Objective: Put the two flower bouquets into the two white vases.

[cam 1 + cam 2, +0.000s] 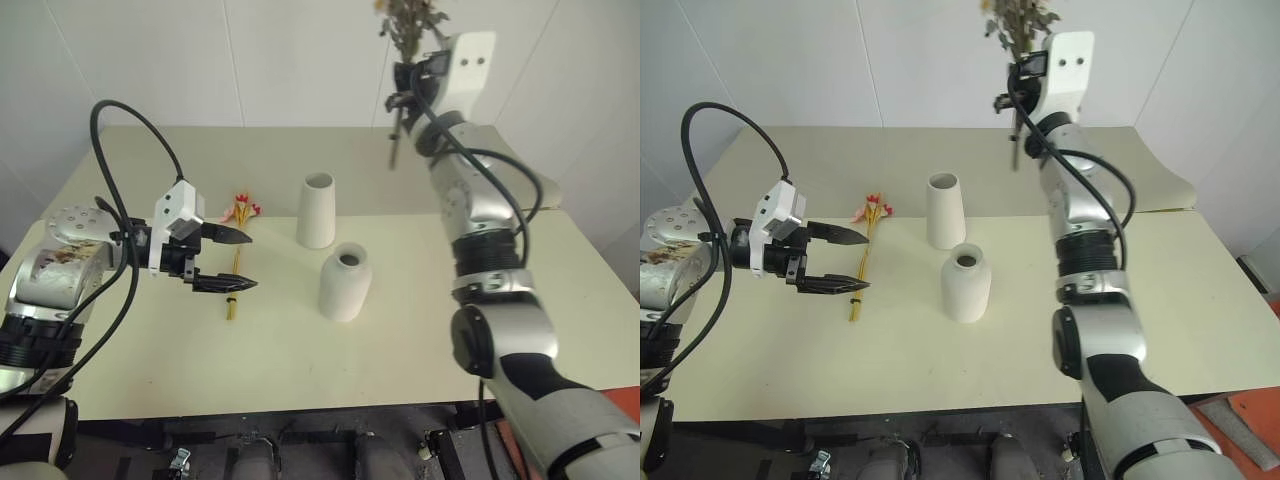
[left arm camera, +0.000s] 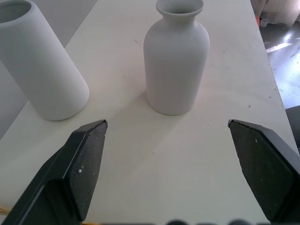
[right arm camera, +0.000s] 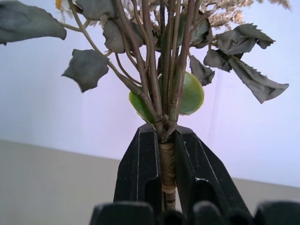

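You have the bushy bouquet [image 3: 164, 70] grasped in your right gripper [image 3: 167, 154]. Its 2 black fingers [image 3: 140, 168] pinch the wrapped part of the stems tight. In the head views that gripper [image 1: 408, 85] is high up near the top of the frame, right of the middle. The leaves and pale grasses poke up past the top edge. The stem ends hang down below the fingers, over the far part of the table [image 1: 120, 370].

Your left gripper [image 1: 224, 260] is released, with its jaws spread wide and nothing between them. It sits at the left of the frame, pointing toward the middle. It hangs well above the table.

The slim bouquet lies flat on the table, left of the middle. Its small red-pink blooms are at the far end and its yellow stems run toward you.

The 2 white vases stand upright near the middle of the frame. The tall vase [image 1: 317, 210] is farther back. The short vase [image 1: 345, 283] with the narrow neck is just in front of it and a bit to the right. Both are empty. In the left wrist view, you see the short vase [image 2: 176, 65] and the tall vase [image 2: 42, 65] beyond the open fingertips [image 2: 91, 140].
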`<act>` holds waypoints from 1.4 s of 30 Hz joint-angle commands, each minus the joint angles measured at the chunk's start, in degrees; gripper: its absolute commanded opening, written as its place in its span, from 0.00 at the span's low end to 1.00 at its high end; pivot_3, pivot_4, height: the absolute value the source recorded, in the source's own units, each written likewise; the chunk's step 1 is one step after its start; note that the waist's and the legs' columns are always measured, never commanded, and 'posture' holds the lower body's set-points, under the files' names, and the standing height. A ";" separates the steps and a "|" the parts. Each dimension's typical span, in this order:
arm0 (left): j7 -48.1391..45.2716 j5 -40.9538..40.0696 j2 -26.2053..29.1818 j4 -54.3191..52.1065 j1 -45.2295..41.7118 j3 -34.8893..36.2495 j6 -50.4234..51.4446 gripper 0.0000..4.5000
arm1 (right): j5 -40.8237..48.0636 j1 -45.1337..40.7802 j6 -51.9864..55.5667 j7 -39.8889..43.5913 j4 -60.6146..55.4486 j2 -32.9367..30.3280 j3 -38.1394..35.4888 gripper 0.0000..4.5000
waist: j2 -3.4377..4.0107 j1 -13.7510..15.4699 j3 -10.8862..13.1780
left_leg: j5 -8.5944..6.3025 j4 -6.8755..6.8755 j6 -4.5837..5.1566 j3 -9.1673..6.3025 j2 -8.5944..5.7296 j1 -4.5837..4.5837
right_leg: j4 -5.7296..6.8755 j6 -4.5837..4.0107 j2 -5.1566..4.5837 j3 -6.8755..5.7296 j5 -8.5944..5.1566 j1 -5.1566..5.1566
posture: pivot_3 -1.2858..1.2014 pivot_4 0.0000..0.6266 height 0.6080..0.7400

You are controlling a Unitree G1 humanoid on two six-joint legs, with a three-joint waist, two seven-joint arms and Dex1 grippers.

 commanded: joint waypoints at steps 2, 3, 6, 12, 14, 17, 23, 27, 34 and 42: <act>0.91 -0.74 1.33 -2.48 0.88 2.37 0.24 1.00 | 6.31 -4.23 -6.60 3.59 5.27 3.58 -4.52 0.05 | 0.04 0.17 0.03 | 0.00 0.00 0.00 0.00 0.00 -0.01 | -0.01 -0.01 -0.01 -0.01 0.00 0.00 | 0.52 0.24 1.00; 1.10 -0.85 1.49 -2.84 1.21 2.58 0.41 1.00 | 6.40 -4.68 -7.38 4.09 6.70 3.84 -4.62 0.05 | 0.05 0.26 0.03 | 0.00 0.00 0.00 0.00 0.00 -0.02 | -0.01 -0.01 -0.02 -0.02 0.00 -0.01 | 0.52 0.24 1.00; 1.84 -1.52 2.49 -4.56 3.20 3.86 1.36 1.00 | 6.87 -6.23 -10.49 6.13 11.17 4.91 -5.01 0.05 | 0.06 0.26 0.04 | 0.00 -0.02 0.00 0.00 -0.01 -0.05 | -0.04 -0.01 -0.05 -0.04 0.01 -0.01 | 0.52 0.24 1.00; 3.35 -2.66 3.65 -7.69 6.51 6.21 2.95 1.00 | 6.81 -8.42 -14.70 8.48 18.55 4.93 -5.96 0.05 | 0.06 0.14 0.04 | 0.01 -0.08 -0.01 -0.01 0.01 -0.02 | -0.05 -0.03 -0.02 -0.05 0.01 -0.03 | 0.52 0.24 1.00; 3.84 -3.01 3.93 -8.46 7.33 6.70 3.39 1.00 | 6.77 -9.10 -15.67 9.05 21.17 4.94 -6.31 0.05 | 0.06 0.09 0.04 | 0.01 -0.08 -0.02 -0.01 0.01 0.00 | -0.04 -0.04 -0.02 -0.05 0.02 -0.03 | 0.52 0.24 1.00; 4.41 -3.50 4.32 -9.04 7.85 6.97 3.79 1.00 | 6.79 -10.11 -16.84 9.62 24.26 5.32 -6.80 0.05 | 0.07 0.04 0.04 | 0.01 -0.09 -0.02 -0.01 0.01 0.01 | -0.04 -0.04 -0.02 -0.04 0.02 -0.03 | 0.52 0.24 1.00; 4.90 -4.24 5.14 -9.97 8.61 7.72 4.63 1.00 | 6.41 -12.00 -18.85 10.00 28.62 6.07 -7.39 0.05 | 0.08 0.01 0.05 | 0.01 -0.12 -0.03 -0.01 0.02 0.01 | -0.05 -0.04 -0.01 -0.04 0.02 -0.03 | 0.52 0.24 1.00; 5.27 -4.71 5.61 -10.67 9.45 8.16 5.00 1.00 | 5.94 -12.39 -19.56 10.19 30.12 6.32 -7.32 0.05 | 0.08 -0.01 0.05 | 0.01 -0.12 -0.03 -0.01 0.02 0.01 | -0.06 -0.04 -0.01 -0.05 0.02 -0.03 | 0.52 0.24 1.00; 5.47 -5.48 6.05 -11.09 9.63 8.35 5.35 1.00 | 5.53 -11.17 -19.95 13.62 31.39 6.00 -7.50 0.35 | 0.08 -0.01 0.06 | 0.02 -0.13 -0.03 -0.01 0.02 0.00 | -0.06 -0.04 -0.02 -0.05 0.02 -0.03 | 0.52 0.24 1.00; 5.40 -4.92 6.08 -10.23 9.39 7.76 4.45 1.00 | 1.97 -9.28 -18.09 13.15 29.86 5.38 -4.71 0.98 | 0.08 0.00 0.05 | 0.02 -0.13 -0.04 -0.01 0.02 0.01 | -0.05 -0.05 -0.01 -0.05 0.02 -0.03 | 0.52 0.24 1.00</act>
